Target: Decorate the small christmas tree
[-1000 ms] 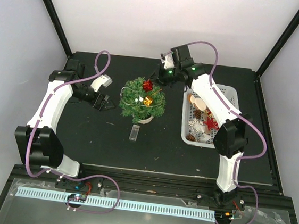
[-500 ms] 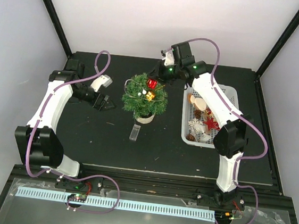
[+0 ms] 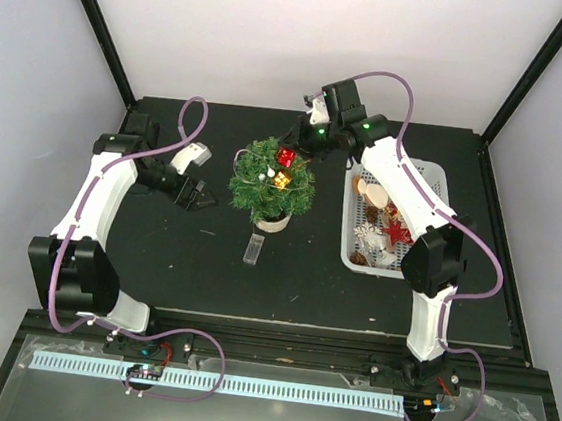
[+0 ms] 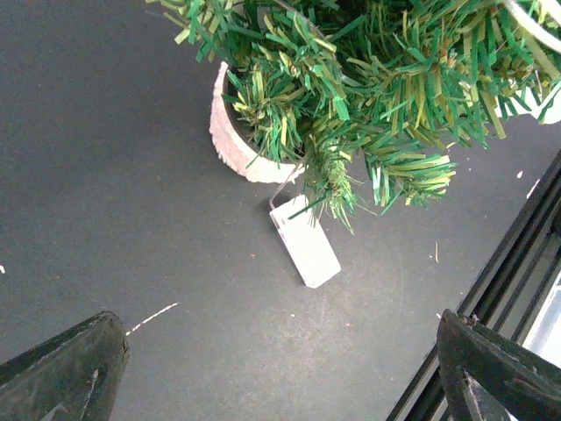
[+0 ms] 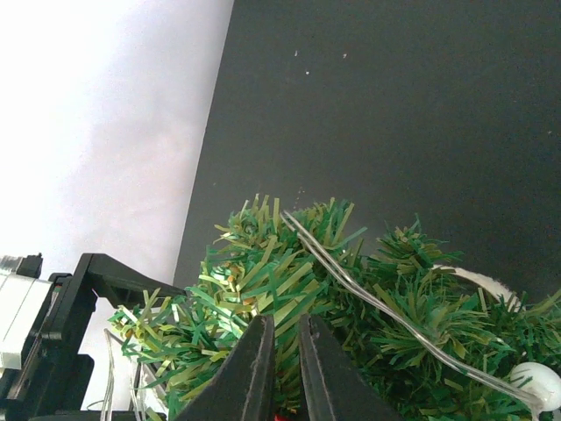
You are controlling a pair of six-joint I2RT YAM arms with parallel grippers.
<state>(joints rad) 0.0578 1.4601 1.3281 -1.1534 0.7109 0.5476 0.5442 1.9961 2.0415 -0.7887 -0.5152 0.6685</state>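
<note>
The small christmas tree (image 3: 269, 181) stands mid-table on its beige base (image 3: 274, 222), with a light string and a gold ornament (image 3: 280, 178) in its branches. My right gripper (image 3: 301, 148) is at the tree's top right, shut on a red ornament (image 3: 287, 157) that rests against the upper branches. In the right wrist view the gripper (image 5: 285, 360) has its jaws almost together among the needles of the tree (image 5: 263, 289), with a bit of red between them. My left gripper (image 3: 200, 197) is open and empty on the left of the tree. In the left wrist view the gripper (image 4: 280, 377) faces the tree (image 4: 351, 70).
A white basket (image 3: 427, 176) at the right holds a red star (image 3: 396, 231), a pine cone and several other ornaments. A small white battery box lies in front of the tree's base, also in the left wrist view (image 4: 305, 239). Black frame posts flank the table.
Over the last second the right gripper shifted the red ornament slightly right and up on the treetop, and the tree swayed with it. The last half second shows almost no motion.
</note>
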